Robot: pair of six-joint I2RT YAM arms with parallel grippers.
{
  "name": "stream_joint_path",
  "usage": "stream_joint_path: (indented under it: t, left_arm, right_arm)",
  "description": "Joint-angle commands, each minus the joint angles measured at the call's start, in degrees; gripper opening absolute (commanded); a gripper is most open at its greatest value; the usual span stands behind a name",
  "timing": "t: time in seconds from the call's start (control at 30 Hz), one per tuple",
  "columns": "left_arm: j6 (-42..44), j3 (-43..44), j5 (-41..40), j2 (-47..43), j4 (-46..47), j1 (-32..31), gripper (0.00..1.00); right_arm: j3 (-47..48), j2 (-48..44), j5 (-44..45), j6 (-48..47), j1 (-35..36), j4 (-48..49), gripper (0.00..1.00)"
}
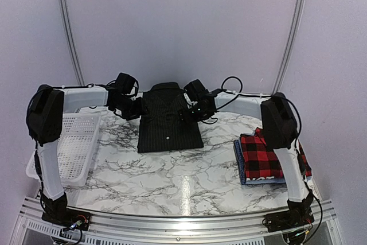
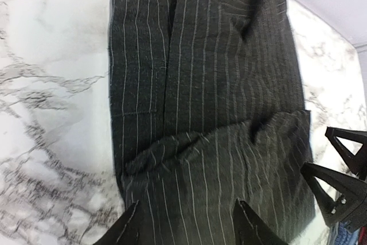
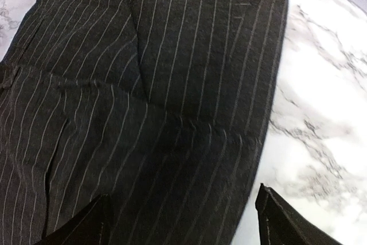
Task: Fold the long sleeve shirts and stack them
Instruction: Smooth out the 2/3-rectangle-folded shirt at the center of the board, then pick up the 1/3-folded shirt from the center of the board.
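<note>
My left fingers point(image 2: 129, 228) are spread, my right fingers point(image 3: 281, 219) wider. Both hover over the black pinstripe shirt point(image 1: 169, 121), pinching nothing. It lies folded at the far middle of the bench point(image 1: 183, 182). The plaid shirt point(image 1: 264, 156) sits stacked on the blue one point(image 1: 237, 156) at the right side. Remaining, I judge: stacking the pinstripe.

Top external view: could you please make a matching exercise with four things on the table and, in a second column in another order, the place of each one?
Things
1. black pinstripe shirt
2. red plaid shirt
3. blue shirt
4. white basket

Places
A. left edge of the table
B. right side, lying on top of another folded shirt
C. middle, toward the far edge
D. right side, underneath another shirt

Pairs: 1-C; 2-B; 3-D; 4-A
</note>
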Motion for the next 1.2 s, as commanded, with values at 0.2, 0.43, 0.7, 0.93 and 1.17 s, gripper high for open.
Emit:
stream_joint_path:
  t: [0.2, 0.43, 0.7, 0.93, 1.17]
  left_arm:
    - [-2.8, -14.3, 0.7, -13.6, 0.2, -3.6, 0.47]
    - [-8.0, -25.4, 3.9, -18.6, 7.0, -7.1, 0.26]
    - [-8.6, -28.6, 3.3, -15.7, 9.6, -7.3, 0.16]
    - [-9.6, -32.2, 0.6, -15.4, 9.7, -7.3, 0.14]
    - [-9.4, -33.2, 0.9, -16.9, 9.6, -7.3, 0.14]
  right_arm:
    - [-26.4, -20.4, -6.9, 4.7, 0.7, 10.3, 0.75]
    - [-39.5, -27.2, -8.9, 7.7, 1.0, 14.8, 0.60]
    - [-41.5, -25.9, -5.8, 9.0, 1.0, 15.4, 0.42]
    - [-43.3, -25.9, -5.8, 9.0, 1.0, 15.2, 0.36]
    - [-45.5, -26.9, -7.0, 9.5, 0.9, 15.7, 0.35]
